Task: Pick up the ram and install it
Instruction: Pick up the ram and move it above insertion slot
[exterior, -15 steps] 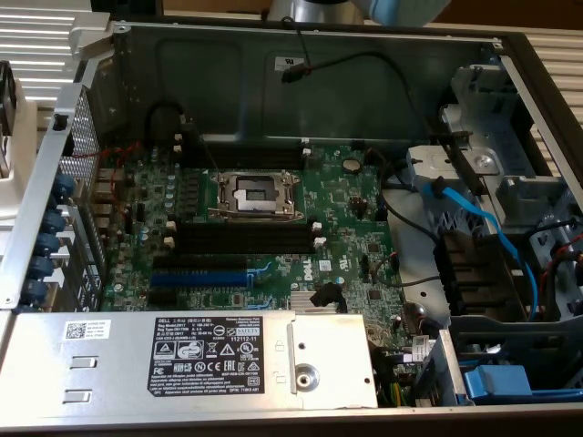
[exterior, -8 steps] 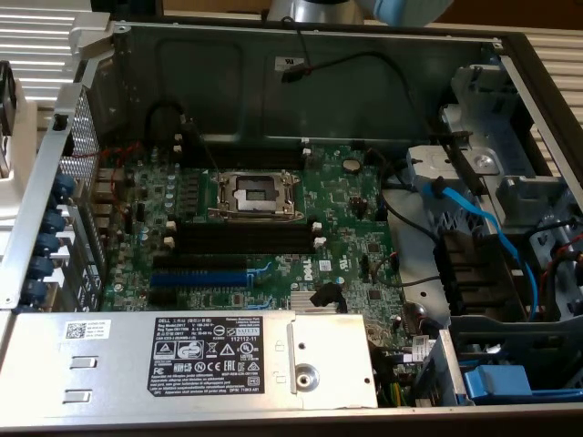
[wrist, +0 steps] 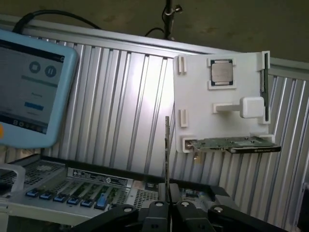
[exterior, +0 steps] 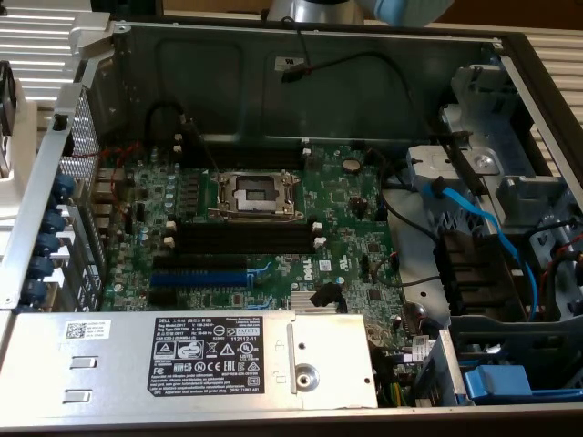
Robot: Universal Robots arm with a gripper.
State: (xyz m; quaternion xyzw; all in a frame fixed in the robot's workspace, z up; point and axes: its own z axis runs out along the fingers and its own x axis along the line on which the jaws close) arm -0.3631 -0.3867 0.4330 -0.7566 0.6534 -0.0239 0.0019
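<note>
The gripper [wrist: 167, 209] is clamped on the ram [wrist: 167, 154]. The ram is held edge-on between the two fingers [wrist: 155, 212], and its free end projects straight out from the gripper.

Beyond the gripper, a white fixture plate [wrist: 193, 96] is seen against the ribbed metal tabletop [wrist: 120, 96]. A processor chip [wrist: 222, 72], a green card [wrist: 231, 143] and a thin stick [wrist: 265, 82] set on edge are carried on the plate, all well apart from the held ram. A blue-framed tablet screen [wrist: 29, 92] is located off to one side of the gripper. The open computer case [wrist: 72, 191] lies near the gripper on that same side.

In the exterior view, the black memory slots [exterior: 241, 238] are placed between the processor socket [exterior: 255, 193] and the blue expansion slot [exterior: 196, 275]. The slots are bordered at the exterior view's right by black cables [exterior: 401, 196] and blue cables [exterior: 474, 223]. Past the blue slot the board is bounded by the power supply [exterior: 182, 355]. The room directly above the slots is open, enclosed only by the case walls [exterior: 228, 64].
</note>
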